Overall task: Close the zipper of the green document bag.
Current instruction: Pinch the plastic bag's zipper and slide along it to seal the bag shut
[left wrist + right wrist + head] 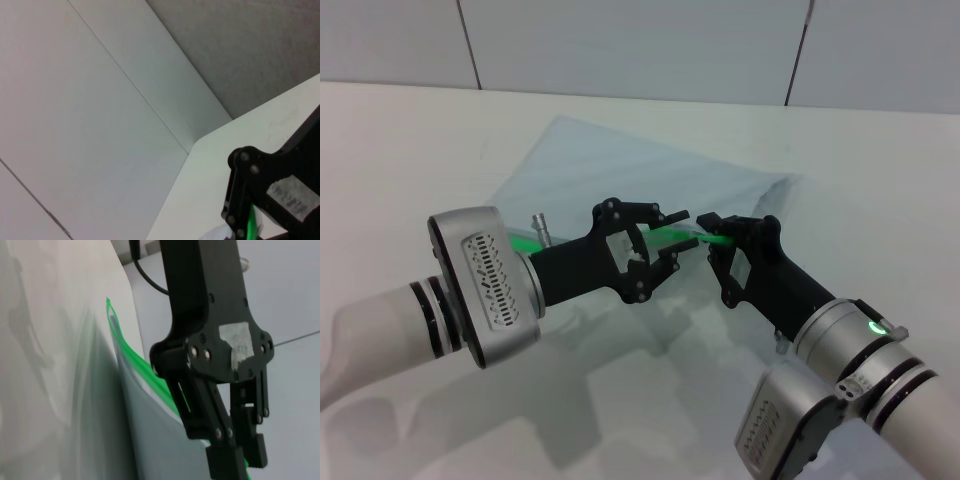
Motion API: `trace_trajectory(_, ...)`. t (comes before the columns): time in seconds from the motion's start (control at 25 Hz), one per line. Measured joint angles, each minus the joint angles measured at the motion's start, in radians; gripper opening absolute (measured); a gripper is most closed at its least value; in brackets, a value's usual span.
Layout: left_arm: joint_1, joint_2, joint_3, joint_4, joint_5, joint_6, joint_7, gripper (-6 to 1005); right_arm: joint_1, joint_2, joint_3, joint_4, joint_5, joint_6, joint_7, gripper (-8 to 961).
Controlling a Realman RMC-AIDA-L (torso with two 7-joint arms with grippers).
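- Zipper (672,237) is bright green along the lifted edge of the pale document bag (620,165)
- right gripper pinches this strip, left gripper (665,240) is closing on it
- white table (410,150) lies bare around

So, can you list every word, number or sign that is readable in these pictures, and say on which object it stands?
No text can be read for certain.
White sticker on the black right gripper, right wrist view: worn, unreadable.
White sticker on the black left gripper, left wrist view: faint marks, too blurred to read.
Flat translucent pale blue-grey plastic pouch with bright green zip strip: no print visible.
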Motion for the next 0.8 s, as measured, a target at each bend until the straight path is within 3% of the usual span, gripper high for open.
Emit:
trace_trajectory(0.12,0.0,0.0,0.001,0.0,0.001,0.0,0.001,264,-0.001,0.0,0.0,0.004,-0.025,-0.001,0.0,49)
trace_trajectory(0.68,0.0,0.0,0.002,-0.001,0.025,0.0,0.006,258,-0.002,0.0,0.0,0.004,-0.033,0.0,0.0,48)
trace_trajectory(0.8,0.0,0.0,0.002,-0.001,0.026,-0.001,0.006,177,-0.002,0.0,0.0,0.004,-0.034,0.0,0.0,48)
